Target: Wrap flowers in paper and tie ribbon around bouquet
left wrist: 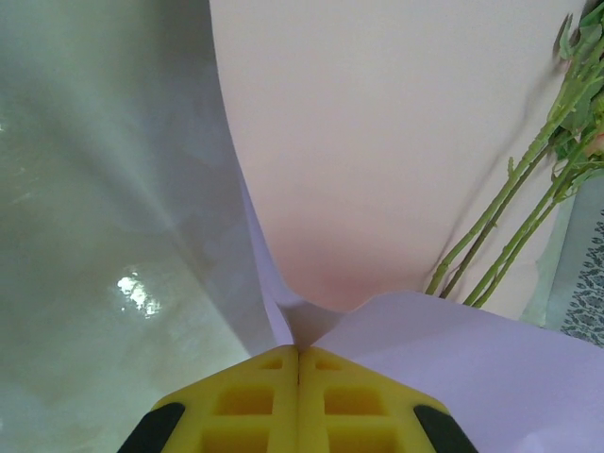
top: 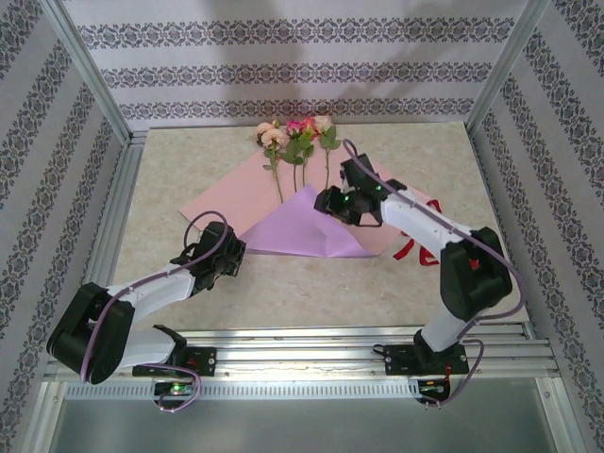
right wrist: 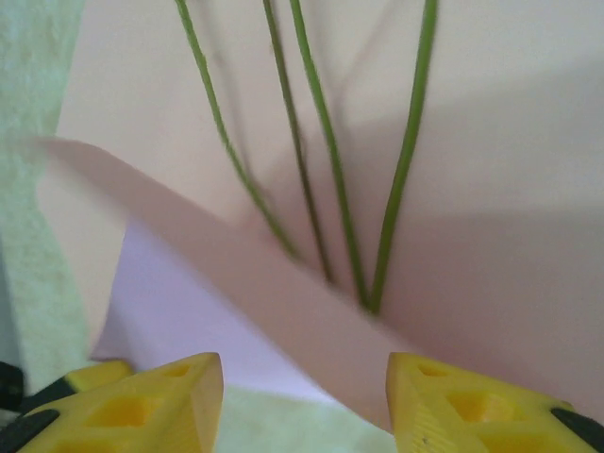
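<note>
The flowers [top: 297,135] lie heads-far on the pink face of the paper [top: 236,196], stems [right wrist: 321,170] running toward me. The paper's near part is folded over, lilac side up [top: 300,226], covering the stem ends. My left gripper [top: 234,247] is shut on the paper's near-left corner; in the left wrist view the sheet [left wrist: 377,142] rises from between the closed yellow fingertips [left wrist: 274,377] of the left gripper [left wrist: 299,351], stems [left wrist: 510,217] at right. My right gripper [top: 327,201] hangs open just above the fold's edge [right wrist: 311,311], holding nothing between its fingers [right wrist: 304,373]. The red ribbon [top: 408,250] lies partly under the right arm.
Metal frame posts [top: 90,71] and patterned walls close in the sides and back. A slotted rail [top: 302,354] runs along the near edge at the arm bases. Bare marbled tabletop [top: 170,179] lies to the left of the paper and in front of it.
</note>
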Tool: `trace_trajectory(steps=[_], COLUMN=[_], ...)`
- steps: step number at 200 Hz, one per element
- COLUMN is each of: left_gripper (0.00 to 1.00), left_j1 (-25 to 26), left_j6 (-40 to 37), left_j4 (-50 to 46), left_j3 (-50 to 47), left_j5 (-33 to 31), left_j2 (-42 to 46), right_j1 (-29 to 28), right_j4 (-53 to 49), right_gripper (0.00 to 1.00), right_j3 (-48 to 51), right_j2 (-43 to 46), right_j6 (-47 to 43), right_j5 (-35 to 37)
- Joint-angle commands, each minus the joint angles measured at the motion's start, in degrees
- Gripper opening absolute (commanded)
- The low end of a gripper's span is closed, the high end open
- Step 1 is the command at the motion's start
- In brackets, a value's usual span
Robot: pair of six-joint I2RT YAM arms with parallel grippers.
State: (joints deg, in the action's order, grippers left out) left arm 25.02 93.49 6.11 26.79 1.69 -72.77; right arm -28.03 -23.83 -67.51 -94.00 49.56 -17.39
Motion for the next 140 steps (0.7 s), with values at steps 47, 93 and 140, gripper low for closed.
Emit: trace_trajectory(steps=[47, 93, 140], left_gripper=[0.00, 0.00, 0.00], left_j1=[-0.04, -0.12, -0.32], left_j6=[0.68, 0.38, 0.12], left_j4=[-3.27, -2.83, -4.60], left_j3=[-0.99, 0.08, 0.14], left_j5=[1.12, 2.04, 2.34], left_j2=[2.39, 0.94, 2.27], right_j1=[-12.93, -12.28, -23.32], right_j4=[-2.92, -4.39, 30.62], right_gripper=[0.64, 0.63, 0.53], right_j3=[3.81, 9.38, 20.40], right_j2=[7.73, 15.80, 7.52], right_j6=[24.24, 27.29, 48.75], right_j5=[20.59, 19.58, 13.79])
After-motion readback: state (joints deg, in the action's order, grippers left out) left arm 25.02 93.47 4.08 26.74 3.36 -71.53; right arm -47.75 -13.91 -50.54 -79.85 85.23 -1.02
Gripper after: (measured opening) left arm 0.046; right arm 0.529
